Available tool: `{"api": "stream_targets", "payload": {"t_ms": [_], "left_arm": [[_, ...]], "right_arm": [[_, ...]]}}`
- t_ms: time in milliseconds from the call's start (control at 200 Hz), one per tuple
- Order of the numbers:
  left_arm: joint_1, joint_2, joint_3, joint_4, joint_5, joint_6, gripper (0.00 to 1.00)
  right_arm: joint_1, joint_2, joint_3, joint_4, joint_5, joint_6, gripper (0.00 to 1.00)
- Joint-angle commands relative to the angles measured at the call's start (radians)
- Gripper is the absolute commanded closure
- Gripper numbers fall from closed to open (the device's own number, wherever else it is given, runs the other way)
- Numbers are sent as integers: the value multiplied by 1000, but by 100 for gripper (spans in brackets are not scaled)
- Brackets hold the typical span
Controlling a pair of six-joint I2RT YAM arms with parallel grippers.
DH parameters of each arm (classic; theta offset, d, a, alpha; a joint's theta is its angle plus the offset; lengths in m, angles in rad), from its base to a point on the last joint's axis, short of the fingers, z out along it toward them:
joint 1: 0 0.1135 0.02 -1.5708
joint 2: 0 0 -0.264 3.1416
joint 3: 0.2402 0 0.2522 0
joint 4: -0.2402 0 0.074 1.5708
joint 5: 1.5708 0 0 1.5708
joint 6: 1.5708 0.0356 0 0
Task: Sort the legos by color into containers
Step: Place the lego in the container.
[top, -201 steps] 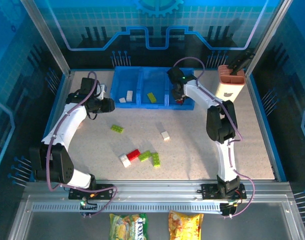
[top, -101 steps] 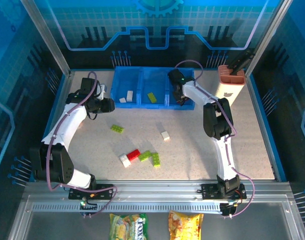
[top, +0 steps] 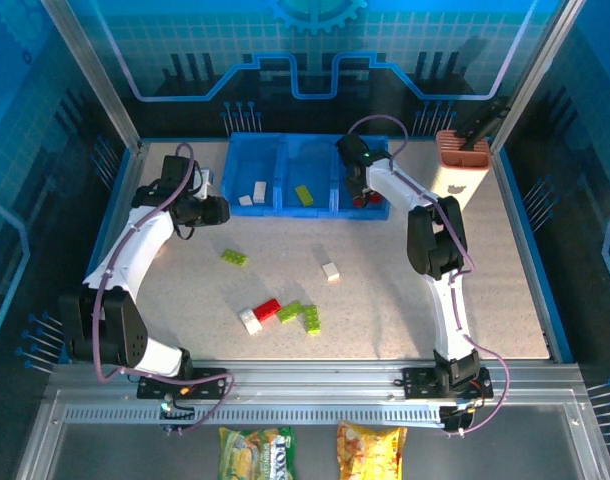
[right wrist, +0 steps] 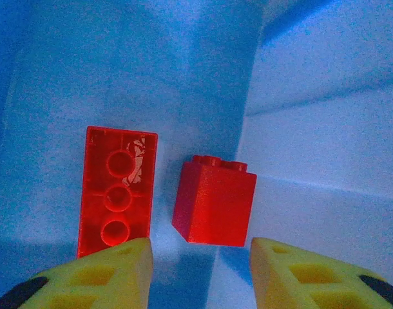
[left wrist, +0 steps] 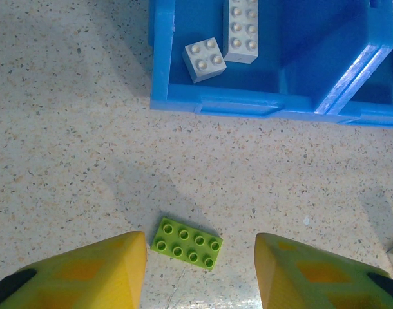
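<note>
Bricks (right wrist: 214, 201), red, below right tool (right wrist: 200, 265).

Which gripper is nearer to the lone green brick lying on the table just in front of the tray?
Left. The left gripper hovers just beside the green brick, on its tray side. The right gripper is far off, over the right compartment of the tray.

Red, green, white legos (top: 268, 307), some sorted inside blue tray compartments (top: 307, 160)
</note>
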Motion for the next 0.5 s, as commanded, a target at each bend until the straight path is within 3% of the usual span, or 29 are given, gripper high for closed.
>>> {"api": "stream_targets", "payload": {"t_ms": [0, 490], "left_arm": [[13, -21, -11, 1, 13, 0, 51], [10, -30, 33, -42, 67, -25, 51]], "right_arm": [[9, -80, 25, -44, -7, 4, 55], [112, -305, -111, -110, -106, 87, 55]]}}
